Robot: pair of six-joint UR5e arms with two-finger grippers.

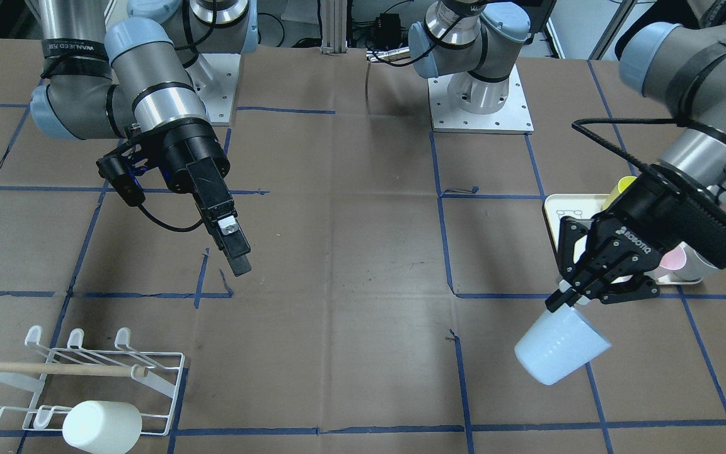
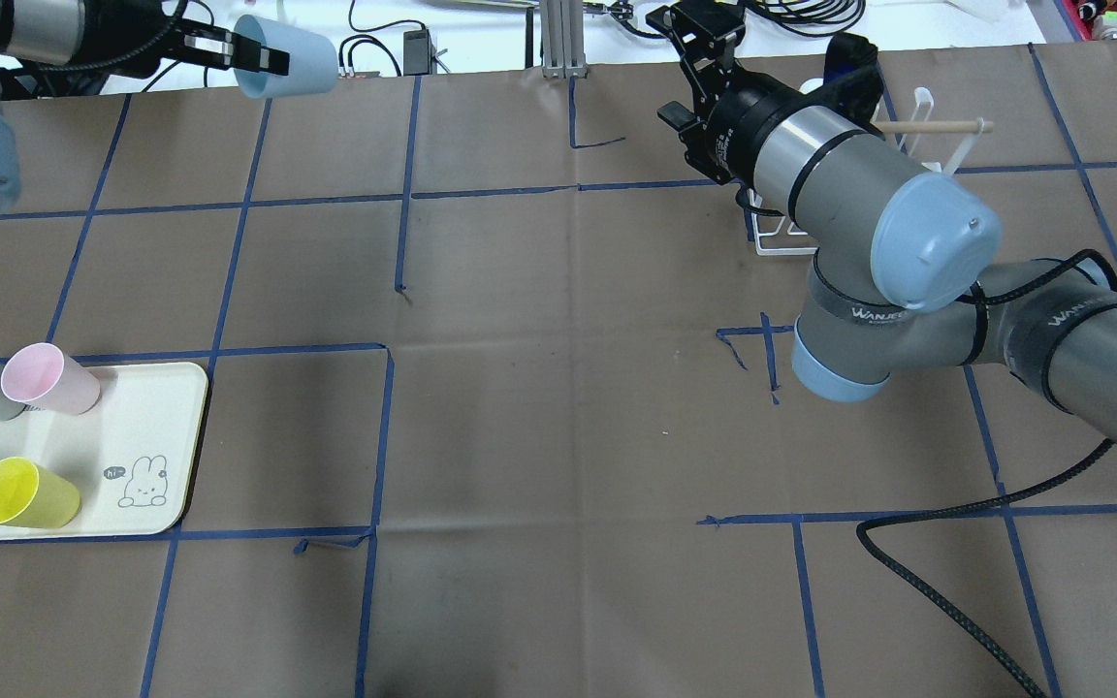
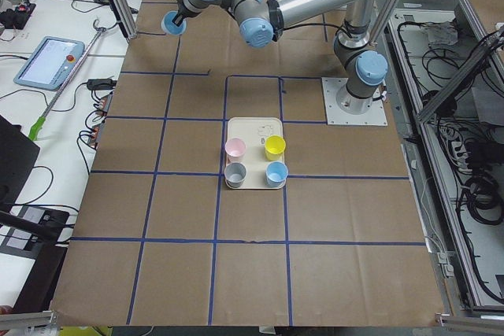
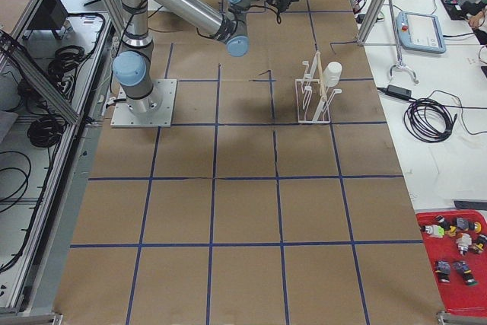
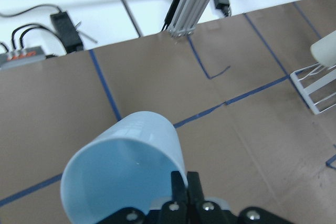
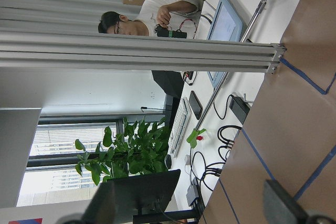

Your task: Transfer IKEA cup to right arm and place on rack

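Leaves broad bare desk across the middle of the front view, between the two claws. Brings the right arm in from the upper left there. Spreads the right claw wide and empty above the desk, touching nothing. Pinches the tilted light-blue IKEA cup by its rim in the left claw, lower right. Carries one white cup on the rack, lower left corner, well apart from both claws. Holds a pink cup, grey cup, yellow cup and blue cup on the cream tray, mid-frame in the left side view.
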